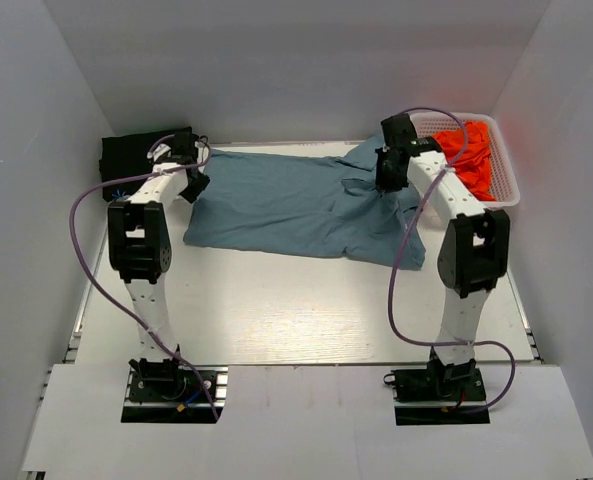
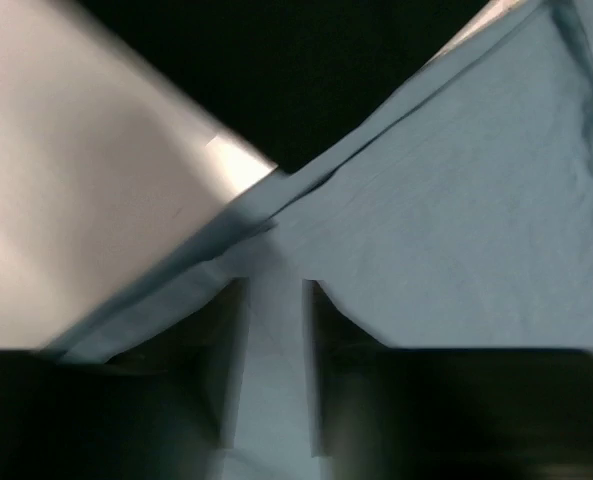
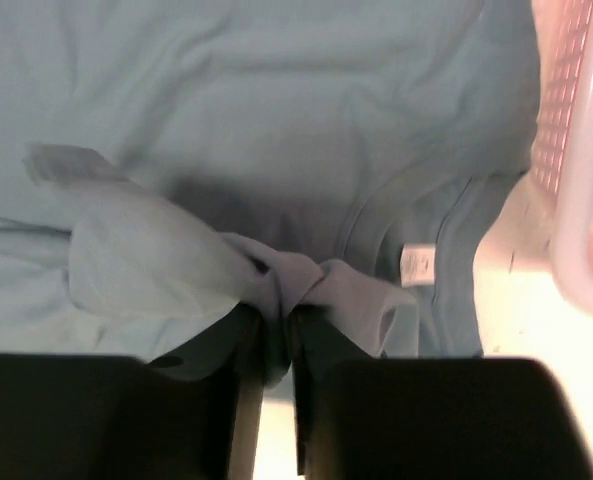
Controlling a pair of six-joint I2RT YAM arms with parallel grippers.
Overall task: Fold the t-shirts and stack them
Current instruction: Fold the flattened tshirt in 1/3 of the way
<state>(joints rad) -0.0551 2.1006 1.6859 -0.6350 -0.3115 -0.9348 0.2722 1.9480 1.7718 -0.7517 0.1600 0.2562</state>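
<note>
Soft wrinkled slate-blue t-shirt (image 1: 286, 205); left end effector (image 2: 276, 310) apart; right end effector (image 3: 276, 322) pinching fold.

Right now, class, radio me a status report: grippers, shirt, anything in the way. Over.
Right gripper pinching blue t-shirt near collar. Left gripper open above it, just inside its edge. Basket close right.

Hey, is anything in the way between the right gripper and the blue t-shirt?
Nothing visible is. Cloth of the blue t-shirt is bunched in the right gripper, beside the collar.
</note>
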